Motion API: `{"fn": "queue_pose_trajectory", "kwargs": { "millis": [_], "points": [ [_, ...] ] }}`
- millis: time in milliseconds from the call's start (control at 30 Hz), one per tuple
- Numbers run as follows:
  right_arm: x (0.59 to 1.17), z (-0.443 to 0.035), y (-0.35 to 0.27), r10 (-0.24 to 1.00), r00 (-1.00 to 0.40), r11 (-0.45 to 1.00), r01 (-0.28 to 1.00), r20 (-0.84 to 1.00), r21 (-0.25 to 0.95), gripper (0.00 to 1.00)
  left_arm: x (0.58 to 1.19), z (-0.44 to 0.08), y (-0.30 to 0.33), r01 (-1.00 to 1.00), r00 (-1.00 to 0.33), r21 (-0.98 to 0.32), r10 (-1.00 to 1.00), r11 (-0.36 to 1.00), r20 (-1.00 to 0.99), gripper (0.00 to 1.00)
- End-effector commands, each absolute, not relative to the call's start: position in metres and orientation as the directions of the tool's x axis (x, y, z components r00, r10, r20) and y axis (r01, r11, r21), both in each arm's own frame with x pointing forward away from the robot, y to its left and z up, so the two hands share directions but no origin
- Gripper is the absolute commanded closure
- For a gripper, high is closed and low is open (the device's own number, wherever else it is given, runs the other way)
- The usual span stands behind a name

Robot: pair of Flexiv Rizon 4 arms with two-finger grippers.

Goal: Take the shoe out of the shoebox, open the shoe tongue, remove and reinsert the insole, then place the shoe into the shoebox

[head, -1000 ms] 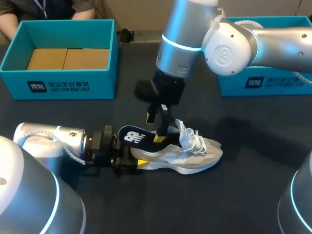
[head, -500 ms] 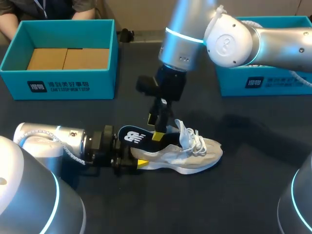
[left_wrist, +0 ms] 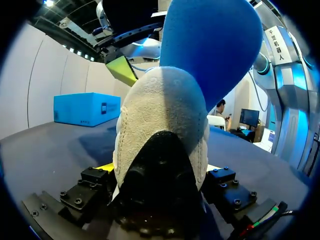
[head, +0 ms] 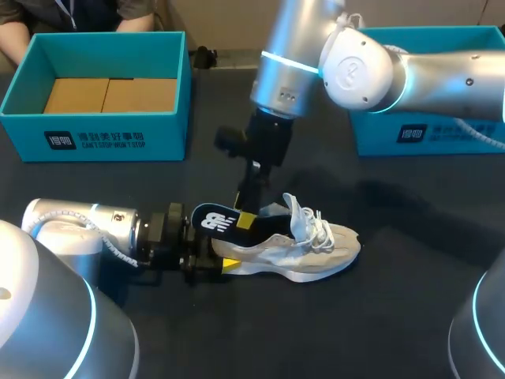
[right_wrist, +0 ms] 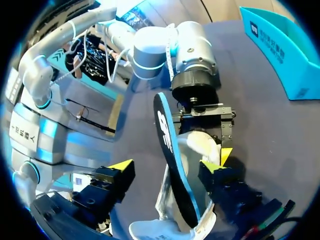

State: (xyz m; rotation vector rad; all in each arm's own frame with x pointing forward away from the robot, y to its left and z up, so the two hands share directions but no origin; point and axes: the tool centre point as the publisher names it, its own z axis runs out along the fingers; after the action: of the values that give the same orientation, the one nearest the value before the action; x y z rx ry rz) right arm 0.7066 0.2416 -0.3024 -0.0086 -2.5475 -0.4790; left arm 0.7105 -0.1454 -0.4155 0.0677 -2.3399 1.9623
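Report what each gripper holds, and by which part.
Left gripper clamps the shoe by its heel. Right gripper holds nothing: open, it straddles the insole.

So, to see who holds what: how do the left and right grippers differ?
Pose: the left gripper lies horizontal; the right gripper points down from above. State: the left gripper is shut on the pale grey sneaker's heel; the right gripper is open, the dark blue insole standing between its fingers. Both sit at the heel end.

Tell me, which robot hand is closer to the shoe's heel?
Left. The left gripper clamps the shoe at its heel from both sides; the right gripper is open around the insole, nearer the shoe's middle.
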Motion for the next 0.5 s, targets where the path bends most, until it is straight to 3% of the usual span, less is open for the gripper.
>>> {"fn": "queue_pose_trajectory", "kwargs": {
  "millis": [33, 133, 233, 300, 433, 500],
  "points": [
    [0.7037, -0.3118, 0.2407, -0.092, -0.848, 0.927, 0.118, 0.522, 0.355, 0.33, 0.7102, -0.4151, -0.1462, -0.09, -0.995, -0.98, 0.02, 0.176, 0.095, 1.0],
    [0.7009, -0.3134, 0.2406, -0.094, -0.845, 0.92, 0.129, 0.527, 0.371, 0.5, 0.7102, -0.4151, -0.1462, -0.09, -0.995, -0.98, 0.02, 0.176, 0.095, 1.0],
    [0.6983, -0.3138, 0.2416, -0.1, -0.843, 0.915, 0.131, 0.528, 0.382, 0.5, 0.7102, -0.4151, -0.1462, -0.09, -0.995, -0.98, 0.02, 0.176, 0.095, 1.0],
    [0.6964, -0.3135, 0.2441, -0.104, -0.843, 0.913, 0.129, 0.529, 0.386, 0.49, 0.7102, -0.4151, -0.1462, -0.09, -0.995, -0.98, 0.02, 0.176, 0.095, 1.0],
    [0.6964, -0.3156, 0.2481, -0.114, -0.842, 0.912, 0.122, 0.527, 0.393, 0.31, 0.7102, -0.4151, -0.1462, -0.09, -0.995, -0.98, 0.02, 0.176, 0.095, 1.0],
    [0.6968, -0.3168, 0.2497, -0.117, -0.84, 0.911, 0.122, 0.531, 0.394, 0.33, 0.7102, -0.4151, -0.1462, -0.09, -0.995, -0.98, 0.02, 0.176, 0.095, 1.0]
  ]
}}
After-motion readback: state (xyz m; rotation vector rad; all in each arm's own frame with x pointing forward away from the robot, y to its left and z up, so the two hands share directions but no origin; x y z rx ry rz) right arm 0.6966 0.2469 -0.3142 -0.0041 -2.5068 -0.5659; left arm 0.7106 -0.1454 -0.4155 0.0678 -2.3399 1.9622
